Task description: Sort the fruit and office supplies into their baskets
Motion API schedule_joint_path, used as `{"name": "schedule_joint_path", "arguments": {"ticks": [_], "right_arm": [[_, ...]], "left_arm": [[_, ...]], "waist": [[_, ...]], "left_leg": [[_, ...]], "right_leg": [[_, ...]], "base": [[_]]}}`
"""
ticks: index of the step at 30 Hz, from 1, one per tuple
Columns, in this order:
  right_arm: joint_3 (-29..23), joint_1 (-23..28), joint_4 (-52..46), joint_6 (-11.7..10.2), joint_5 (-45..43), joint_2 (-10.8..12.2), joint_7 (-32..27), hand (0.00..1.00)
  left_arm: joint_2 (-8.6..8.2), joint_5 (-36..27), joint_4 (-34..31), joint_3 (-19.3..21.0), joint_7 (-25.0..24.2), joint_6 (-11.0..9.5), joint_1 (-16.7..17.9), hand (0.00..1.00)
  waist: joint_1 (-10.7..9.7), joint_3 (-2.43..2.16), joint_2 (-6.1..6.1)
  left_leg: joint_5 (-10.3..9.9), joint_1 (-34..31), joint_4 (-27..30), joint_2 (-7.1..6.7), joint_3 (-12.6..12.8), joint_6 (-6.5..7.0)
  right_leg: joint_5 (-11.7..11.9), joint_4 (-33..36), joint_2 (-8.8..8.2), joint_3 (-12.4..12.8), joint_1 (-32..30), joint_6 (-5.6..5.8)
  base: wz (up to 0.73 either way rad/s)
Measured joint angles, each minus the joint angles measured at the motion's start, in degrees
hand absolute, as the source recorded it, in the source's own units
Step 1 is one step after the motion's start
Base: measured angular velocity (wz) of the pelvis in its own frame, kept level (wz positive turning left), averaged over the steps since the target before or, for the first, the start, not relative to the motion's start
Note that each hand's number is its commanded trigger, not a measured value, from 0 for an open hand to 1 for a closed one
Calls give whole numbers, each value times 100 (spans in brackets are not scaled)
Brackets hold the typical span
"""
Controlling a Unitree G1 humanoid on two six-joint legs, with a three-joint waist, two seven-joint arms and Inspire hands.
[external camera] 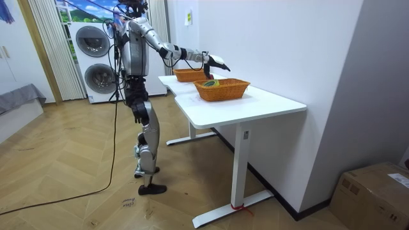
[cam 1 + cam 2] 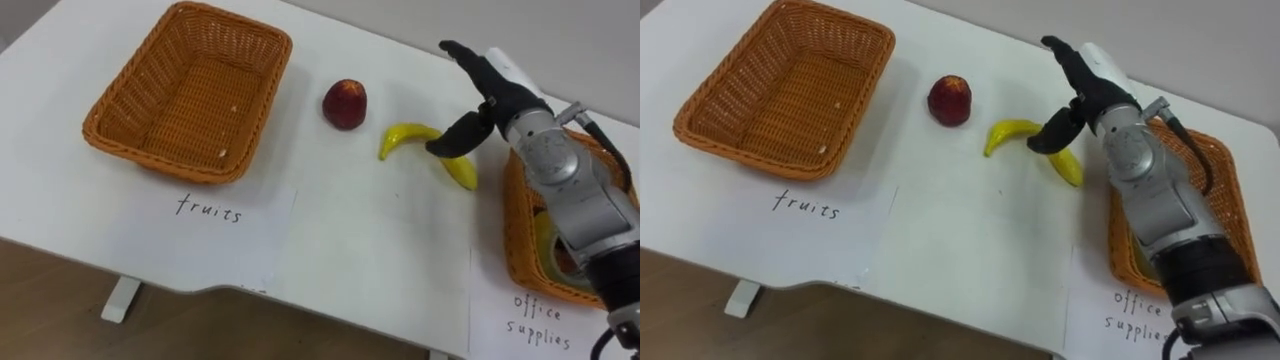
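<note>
The robot's black-fingered, white-backed right hand [image 2: 497, 95] is joining a rounded silver-grey metal forearm, which is giving way to a black segment. A thin dark cable is looping by the wrist. Its silver-grey legs are ending in black feet.

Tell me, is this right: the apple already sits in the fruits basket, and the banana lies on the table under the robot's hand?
No. The left eye view shows the apple on the table, between the fruits basket and the banana, not in the basket. The banana does lie on the table under the right hand.
</note>
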Motion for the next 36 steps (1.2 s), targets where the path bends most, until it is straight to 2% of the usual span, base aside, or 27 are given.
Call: {"name": "schedule_joint_path", "arguments": {"ticks": [7, 20, 29, 36], "right_arm": [[364, -14, -2, 2, -2, -52, 101, 0], [366, -14, -2, 10, -8, -57, 348, 0], [373, -13, 400, 80, -457, -55, 578, 0], [374, -13, 532, 131, -582, -55, 716, 0]], "left_arm": [[56, 3, -2, 5, -2, 1, -10, 0], [56, -2, 7, 7, -6, 4, -18, 0], [52, 5, 28, 5, -1, 83, 3, 0], [52, 4, 48, 8, -1, 117, -15, 0]], "waist": [[17, -4, -9], [22, -4, -8], [235, 4, 3], [292, 6, -17]], "left_leg": [[0, 4, -13, 1, 2, 0], [0, 8, -14, 3, 16, 0], [0, 6, -26, -3, -3, 0], [1, 9, -27, -2, -5, 1]], "right_leg": [[0, -4, 0, 0, -9, 0], [1, -3, 6, 4, -10, 0], [1, -3, 1, -4, -3, 0], [0, -2, -37, 2, -3, 0]], "base": [[0], [0], [1], [0]]}}
